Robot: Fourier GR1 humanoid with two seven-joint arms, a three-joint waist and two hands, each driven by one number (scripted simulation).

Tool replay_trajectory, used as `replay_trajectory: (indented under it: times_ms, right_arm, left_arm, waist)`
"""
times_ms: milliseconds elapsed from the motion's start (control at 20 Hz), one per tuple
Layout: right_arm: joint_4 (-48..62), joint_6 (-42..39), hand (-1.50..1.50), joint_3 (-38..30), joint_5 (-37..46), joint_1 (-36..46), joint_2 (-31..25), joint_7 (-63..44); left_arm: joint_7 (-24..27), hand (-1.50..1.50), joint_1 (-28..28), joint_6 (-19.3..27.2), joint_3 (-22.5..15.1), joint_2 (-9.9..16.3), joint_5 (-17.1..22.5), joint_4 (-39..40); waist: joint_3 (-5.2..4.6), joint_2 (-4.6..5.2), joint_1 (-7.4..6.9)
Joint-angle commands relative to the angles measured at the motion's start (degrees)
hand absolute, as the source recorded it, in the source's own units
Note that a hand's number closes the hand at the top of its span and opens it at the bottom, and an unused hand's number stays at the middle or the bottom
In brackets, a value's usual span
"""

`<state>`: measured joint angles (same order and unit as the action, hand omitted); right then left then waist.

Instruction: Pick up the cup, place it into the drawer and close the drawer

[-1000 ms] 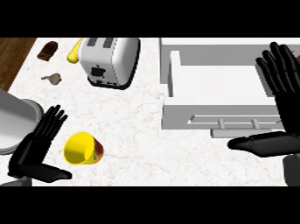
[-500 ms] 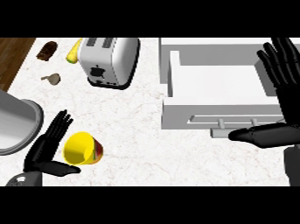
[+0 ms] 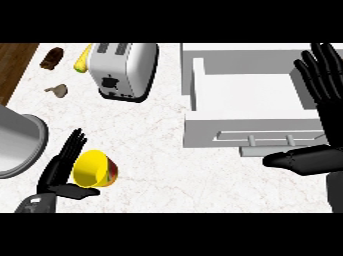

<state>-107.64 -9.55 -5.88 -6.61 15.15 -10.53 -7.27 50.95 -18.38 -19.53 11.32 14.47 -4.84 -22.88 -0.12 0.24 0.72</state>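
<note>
1. Since a second ago the left hand (image 3: 65, 167) has slid in toward the cup (image 3: 94, 169); its straight fingers now lie along the cup's left side and the thumb reaches under the cup's near edge. The cup itself has kept its spot on the surface (image 3: 152, 145).
2. Fingers of the left hand: spread, bracketing the cup, not curled round it. I judge the grasp is being set up, not made.
3. The right hand (image 3: 329, 100) has drifted slightly; it rests at the view's right edge over the drawer's right wall, fingers straight and apart, thumb extended leftward below the drawer front.
4. Cup location: lower left of the surface, well apart from the drawer (image 3: 251, 97), which stands pulled out and open.
5. Cup attitude: standing upright, yellow mouth facing up, reddish side showing toward the right. Long axis is upright, slanted only by the camera's view.
6. Meaning for the task: pick-up stage only; carrying, placing and closing all remain.
</note>
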Motion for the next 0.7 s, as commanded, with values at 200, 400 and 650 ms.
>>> replay_trajectory:
  times_ms: [200, 400, 650]
  right_arm:
    - [-1.76, -0.54, -1.50, 0.22, -0.48, -2.32, 0.64, 0.41]
    - [-1.66, 0.16, -1.50, 0.02, -0.09, 0.81, -0.24, -2.02]
    - [-1.43, 0.84, -1.50, 0.71, 0.48, 1.84, 0.12, -3.43]
  left_arm:
    - [10.19, -1.50, -3.34, -2.21, -0.79, -1.61, -1.75, 7.43]
    - [12.23, -1.50, -4.54, 0.03, -0.63, -2.38, -2.51, 10.87]
    - [10.59, -1.50, -6.77, -4.97, -1.00, -1.47, -1.99, 10.00]
  waist:
    - [-0.06, 0.16, 0.42]
    - [-0.15, 0.33, 0.80]
    - [-0.08, 0.19, 0.42]
